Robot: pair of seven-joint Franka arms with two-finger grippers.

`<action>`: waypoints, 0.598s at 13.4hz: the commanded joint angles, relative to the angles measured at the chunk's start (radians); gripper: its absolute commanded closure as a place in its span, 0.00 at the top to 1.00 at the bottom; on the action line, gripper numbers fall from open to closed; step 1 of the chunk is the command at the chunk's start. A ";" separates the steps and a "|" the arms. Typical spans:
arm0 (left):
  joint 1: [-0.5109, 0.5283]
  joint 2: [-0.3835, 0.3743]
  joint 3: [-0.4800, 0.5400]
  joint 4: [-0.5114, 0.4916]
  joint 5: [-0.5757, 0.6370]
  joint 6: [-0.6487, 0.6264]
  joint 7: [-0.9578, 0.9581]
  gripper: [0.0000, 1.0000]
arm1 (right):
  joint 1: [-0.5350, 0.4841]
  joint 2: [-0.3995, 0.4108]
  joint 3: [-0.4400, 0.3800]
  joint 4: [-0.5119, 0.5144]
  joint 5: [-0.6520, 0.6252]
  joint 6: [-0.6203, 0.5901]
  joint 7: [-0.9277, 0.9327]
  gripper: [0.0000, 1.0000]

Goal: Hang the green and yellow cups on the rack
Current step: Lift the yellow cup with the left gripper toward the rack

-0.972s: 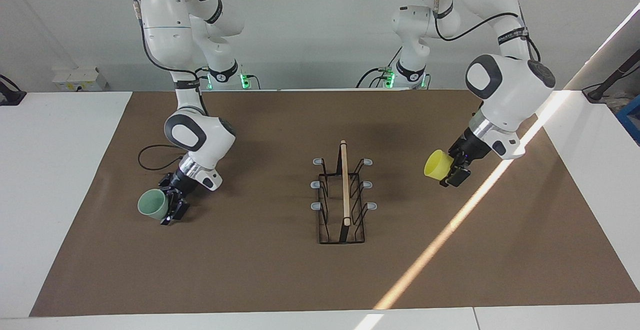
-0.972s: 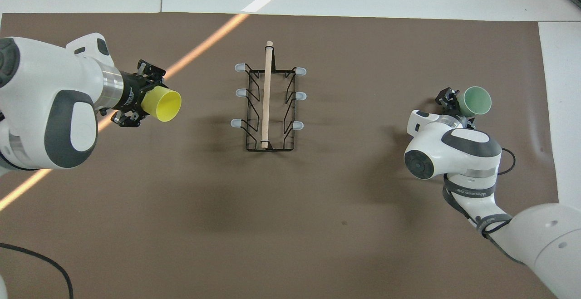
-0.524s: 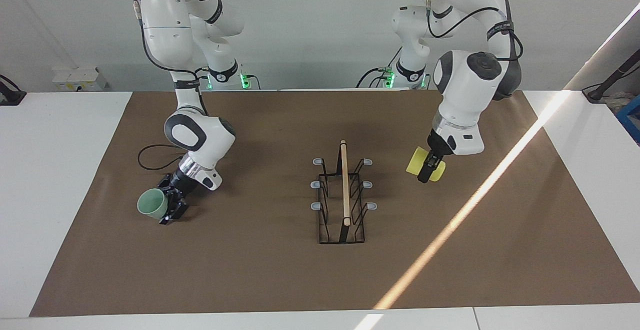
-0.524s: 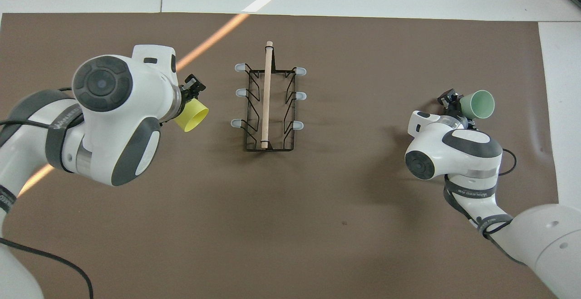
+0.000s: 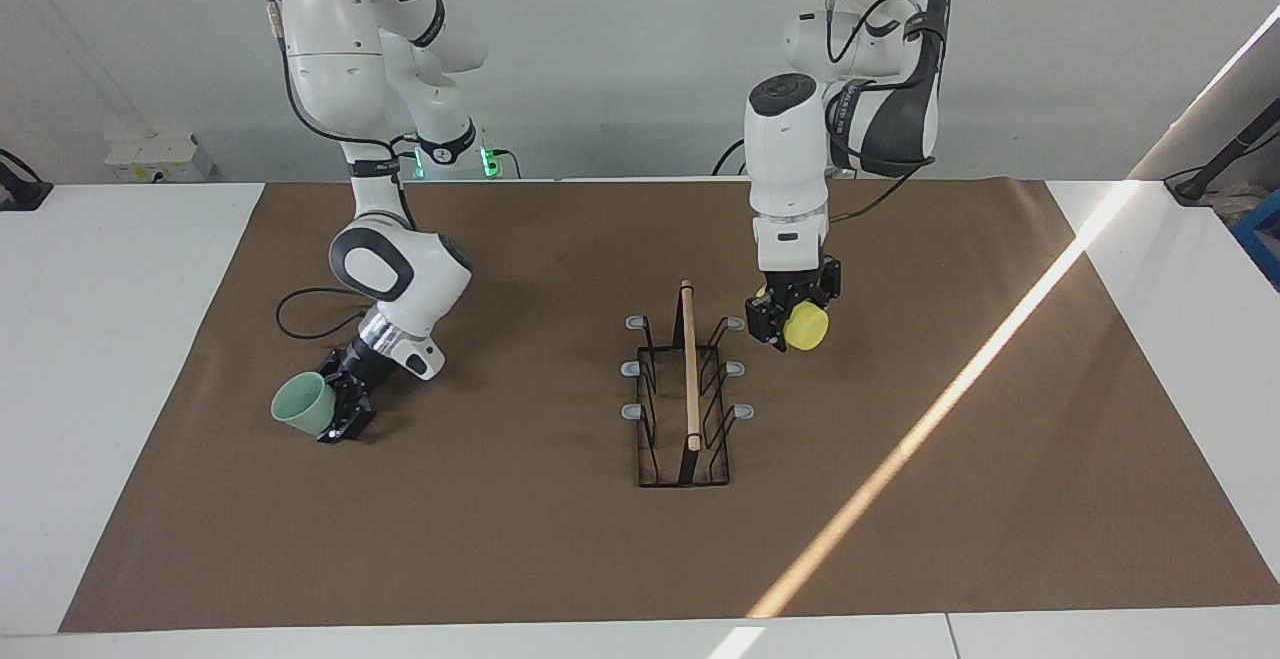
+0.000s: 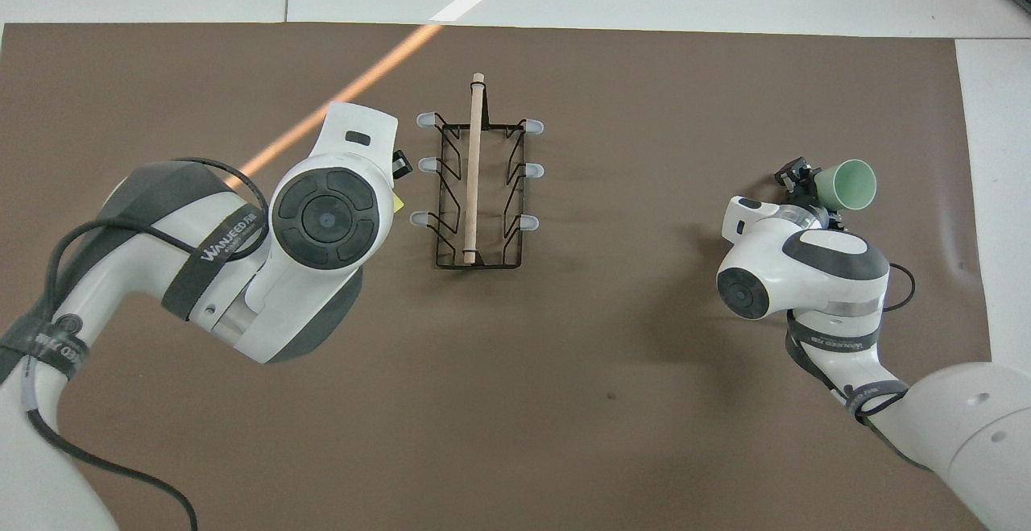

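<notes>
The rack (image 5: pixel 689 369) stands mid-mat, a black wire frame with a wooden bar and grey-tipped prongs; it also shows in the overhead view (image 6: pixel 474 176). My left gripper (image 5: pixel 795 319) is shut on the yellow cup (image 5: pixel 806 327), held in the air just beside the rack's prongs at the end nearer the robots, on the left arm's side. In the overhead view my wrist hides the cup except a yellow sliver (image 6: pixel 398 202). My right gripper (image 5: pixel 336 417) is shut on the green cup (image 5: pixel 302 404), tilted and low over the mat toward the right arm's end; the cup also shows in the overhead view (image 6: pixel 846 184).
A brown mat (image 5: pixel 520 539) covers the table, with white tabletop around it. A black cable (image 5: pixel 300 301) loops out from the right arm above the mat. A sunlit stripe (image 5: pixel 900 459) crosses the mat at the left arm's end.
My left arm has swung the yellow cup from the left arm's end of the mat over to the rack and turned its wrist. The right gripper and green cup have barely shifted.
</notes>
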 commanded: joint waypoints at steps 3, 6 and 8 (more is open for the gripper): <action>0.006 0.001 -0.024 -0.023 0.169 0.047 -0.175 0.00 | 0.023 -0.068 0.008 -0.012 0.102 -0.022 -0.030 0.00; -0.002 0.002 -0.040 -0.023 0.176 0.044 -0.208 0.00 | 0.020 -0.131 0.008 -0.012 0.290 -0.022 -0.146 0.00; -0.007 0.007 -0.054 -0.037 0.238 0.048 -0.296 0.00 | 0.023 -0.169 0.008 -0.012 0.453 -0.025 -0.208 0.00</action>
